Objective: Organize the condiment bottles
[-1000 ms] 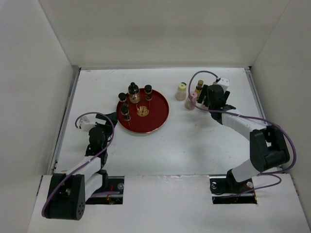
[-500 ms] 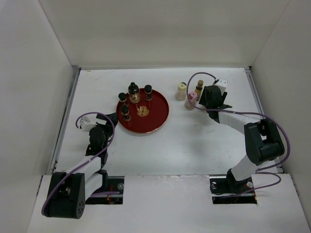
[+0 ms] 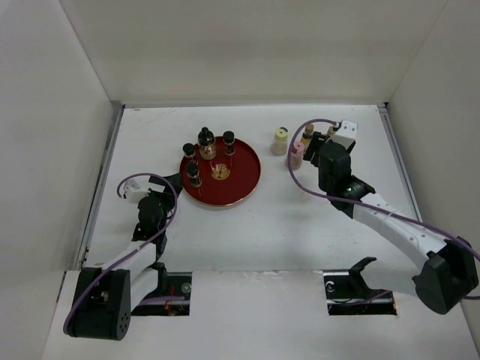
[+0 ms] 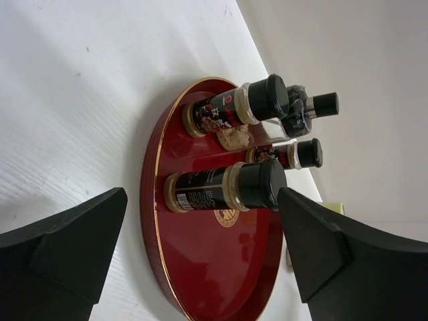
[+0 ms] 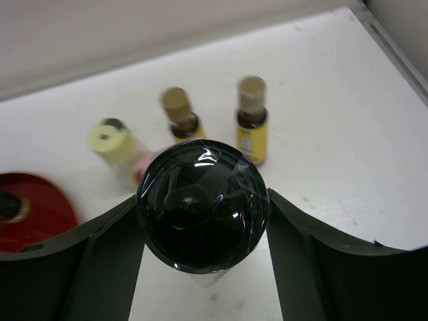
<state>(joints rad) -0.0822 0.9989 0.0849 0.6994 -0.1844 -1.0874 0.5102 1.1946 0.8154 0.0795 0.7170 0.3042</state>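
My right gripper [image 5: 202,214] is shut on a bottle with a glossy black round cap [image 5: 202,204], at the table's back right [image 3: 321,152]. Beyond it stand two amber bottles with gold caps [image 5: 252,120] [image 5: 180,114], a cream-capped bottle [image 5: 114,140] [image 3: 280,140] and a pink-capped bottle [image 3: 297,154]. Several dark black-capped bottles [image 3: 206,142] stand on the round red tray [image 3: 244,187]. My left gripper [image 3: 171,182] is open and empty at the tray's left edge, facing those bottles [image 4: 224,187].
White walls close in the table on the left, back and right. The red tray's gold emblem [image 3: 220,172] shows between the bottles. Purple cables loop over both arms.
My right arm has stretched out, its elbow swinging down to the right, and the wrist has drawn slightly back from the bottle group with the black-capped bottle. The left arm has not moved.
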